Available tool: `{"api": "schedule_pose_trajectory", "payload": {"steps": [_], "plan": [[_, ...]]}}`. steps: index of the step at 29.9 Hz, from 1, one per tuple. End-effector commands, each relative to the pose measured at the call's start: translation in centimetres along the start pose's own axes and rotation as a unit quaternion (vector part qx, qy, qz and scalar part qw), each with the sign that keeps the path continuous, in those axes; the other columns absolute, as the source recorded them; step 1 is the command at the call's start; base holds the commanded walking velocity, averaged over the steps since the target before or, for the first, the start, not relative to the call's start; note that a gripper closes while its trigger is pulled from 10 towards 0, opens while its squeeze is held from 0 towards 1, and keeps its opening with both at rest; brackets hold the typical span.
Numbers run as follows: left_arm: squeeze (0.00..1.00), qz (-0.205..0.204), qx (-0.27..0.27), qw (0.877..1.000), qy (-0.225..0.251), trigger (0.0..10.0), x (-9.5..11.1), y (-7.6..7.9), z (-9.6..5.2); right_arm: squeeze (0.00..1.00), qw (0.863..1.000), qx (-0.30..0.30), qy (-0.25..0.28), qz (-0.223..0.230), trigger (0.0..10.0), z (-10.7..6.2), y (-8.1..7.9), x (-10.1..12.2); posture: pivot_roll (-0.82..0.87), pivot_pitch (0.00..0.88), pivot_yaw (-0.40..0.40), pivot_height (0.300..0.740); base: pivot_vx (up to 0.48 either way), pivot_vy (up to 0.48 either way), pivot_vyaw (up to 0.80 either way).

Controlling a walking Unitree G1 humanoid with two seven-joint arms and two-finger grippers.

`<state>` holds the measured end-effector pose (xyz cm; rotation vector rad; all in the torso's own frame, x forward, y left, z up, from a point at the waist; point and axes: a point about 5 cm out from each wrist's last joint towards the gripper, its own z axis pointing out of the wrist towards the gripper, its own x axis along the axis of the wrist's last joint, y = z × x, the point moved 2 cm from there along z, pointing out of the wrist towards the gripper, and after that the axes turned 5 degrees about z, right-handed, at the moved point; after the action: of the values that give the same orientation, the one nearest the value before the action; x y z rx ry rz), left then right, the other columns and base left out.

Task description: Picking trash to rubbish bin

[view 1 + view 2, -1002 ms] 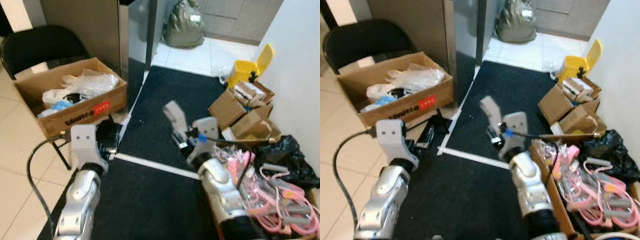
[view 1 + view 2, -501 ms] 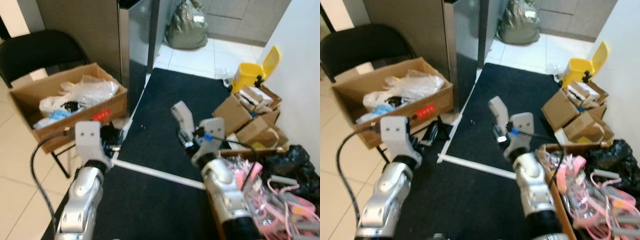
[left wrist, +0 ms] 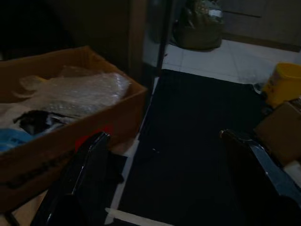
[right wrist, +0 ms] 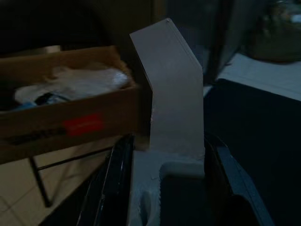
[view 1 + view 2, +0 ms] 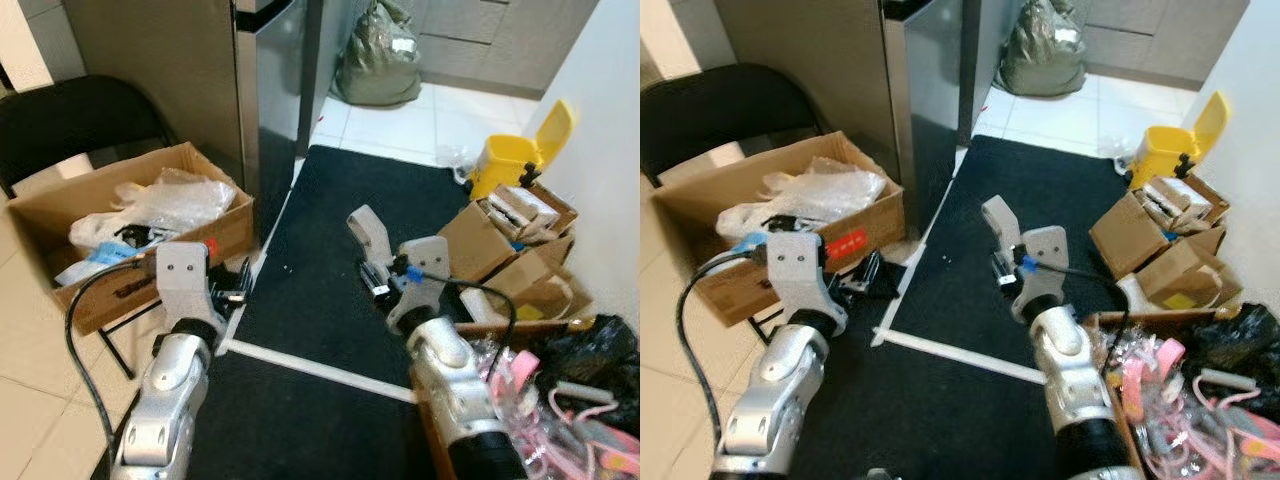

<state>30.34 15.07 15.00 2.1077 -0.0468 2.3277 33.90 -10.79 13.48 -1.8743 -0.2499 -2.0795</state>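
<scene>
Upright, bent plastic bracket (image 4: 171, 89) rises from right hand (image 5: 378, 280).

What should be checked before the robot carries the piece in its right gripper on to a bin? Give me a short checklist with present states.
1. Right gripper has hold of the grey plastic piece: ok, the piece stands up between its fingers in the right wrist view.
2. Left gripper free: ok, fingers apart, nothing between them.
3. Yellow bin open: ok, its lid is tipped up.
4. Way along the black mat to the bin: ok as far as visible, bare mat ahead.
5. Hazards beside the route: not ok, small cardboard boxes crowd the bin's near side.
6. Room inside the bin: cannot tell, its inside is hidden.
</scene>
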Motion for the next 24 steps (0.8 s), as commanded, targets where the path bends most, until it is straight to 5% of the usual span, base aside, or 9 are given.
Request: {"api": "schedule_pose_trajectory", "payload": {"steps": [1, 8, 24], "plan": [[0.00, 0.003, -0.004, 1.000, -0.009, 10.0, -0.30, 0.18, -0.20, 0.00, 1.000, -0.011, -0.002, -0.006, 10.0, -0.36, 0.82, -0.13, 0.07, 0.115, -0.034, 0.740, 0.326, 0.000, 0.00], [0.00, 0.003, -0.007, 1.000, -0.010, 10.0, -0.32, 0.30, -0.21, 0.00, 1.000, -0.004, -0.002, -0.017, 10.0, -0.21, 0.57, -0.15, 0.07, 0.108, -0.034, 0.740, 0.330, 0.000, 0.00], [0.00, 0.002, -0.006, 1.000, -0.011, 10.0, -0.29, 0.34, -0.27, 0.00, 1.000, 0.007, 0.000, -0.024, 10.0, -0.01, 0.08, -0.06, 0.07, 0.114, -0.037, 0.740, 0.325, 0.000, 0.54]]}}
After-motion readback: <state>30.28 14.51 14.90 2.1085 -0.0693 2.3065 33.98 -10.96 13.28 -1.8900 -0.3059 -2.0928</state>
